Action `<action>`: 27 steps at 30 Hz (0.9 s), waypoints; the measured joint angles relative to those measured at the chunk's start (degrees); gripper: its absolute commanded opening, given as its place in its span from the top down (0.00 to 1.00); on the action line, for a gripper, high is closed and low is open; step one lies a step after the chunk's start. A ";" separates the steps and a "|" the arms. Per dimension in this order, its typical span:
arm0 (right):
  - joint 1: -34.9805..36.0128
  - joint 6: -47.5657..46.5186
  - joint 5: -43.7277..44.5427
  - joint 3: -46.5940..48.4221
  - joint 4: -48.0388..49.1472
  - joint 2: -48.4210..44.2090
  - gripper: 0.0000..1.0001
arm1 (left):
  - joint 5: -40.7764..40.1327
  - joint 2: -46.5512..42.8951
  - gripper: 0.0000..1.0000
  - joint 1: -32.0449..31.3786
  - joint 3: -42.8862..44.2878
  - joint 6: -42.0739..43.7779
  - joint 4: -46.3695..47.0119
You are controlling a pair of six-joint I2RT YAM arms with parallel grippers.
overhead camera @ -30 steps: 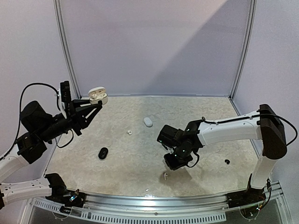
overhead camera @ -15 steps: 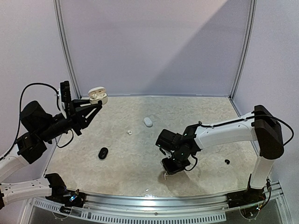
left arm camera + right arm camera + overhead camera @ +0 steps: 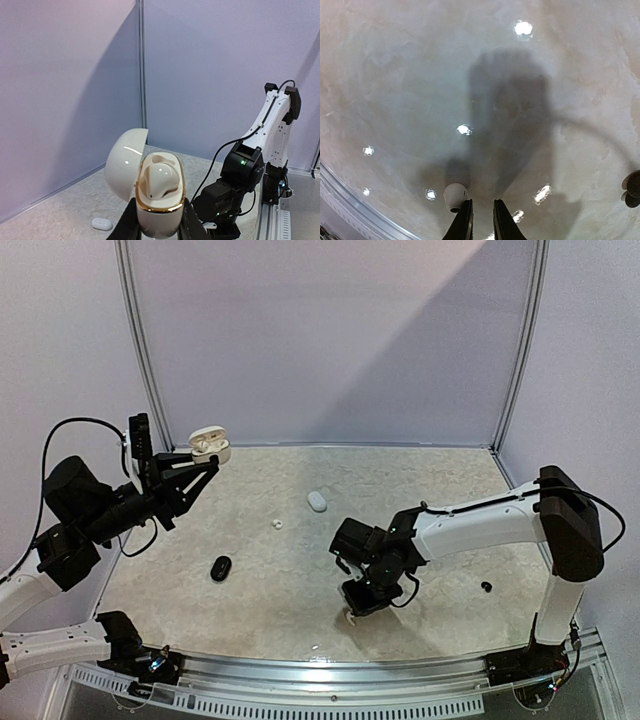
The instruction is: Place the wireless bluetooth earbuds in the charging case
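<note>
At the near edge of the worktop (image 3: pixel 300 635), a little right of its middle, the right gripper (image 3: pixel 353 610) is now down at the surface. A second ago it hung higher and farther back, and its arm has since swung towards the near edge. Its jaws have drawn in slightly and stand narrow, with a slim gap and nothing between them. In the right wrist view a white earbud (image 3: pixel 454 195) lies on the worktop just outside the left-hand fingertip (image 3: pixel 465 222), close against it but not between the fingertips. From above, that earbud shows at the gripper's tip, where earlier it lay clear of it.

A black earbud (image 3: pixel 486 586) lies farther back towards the right edge, where it lay before. A black case (image 3: pixel 221 568) lies left of centre, also unmoved. Beyond these, near the middle, are a second white earbud (image 3: pixel 277 524) and a closed white case (image 3: pixel 317 501).

Above the far left corner the left gripper (image 3: pixel 203 462) has not shifted. Its jaws are clamped on the charging case (image 3: pixel 159 200), which it holds up off the worktop with the lid open. A white rounded form sits inside its gold-rimmed base.
</note>
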 measured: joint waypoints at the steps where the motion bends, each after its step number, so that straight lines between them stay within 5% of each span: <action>1: 0.15 -0.13 -0.17 0.22 0.00 0.00 0.85 | 0.00 0.00 1.00 0.00 0.00 0.00 0.00; 18: 2.75 -4.17 -2.29 4.17 -0.22 2.86 0.84 | 0.00 0.02 1.00 0.04 0.00 0.20 0.00; 27: 3.26 -9.22 -2.82 4.81 -0.22 2.86 0.66 | 0.02 0.04 1.00 0.04 0.00 0.20 0.00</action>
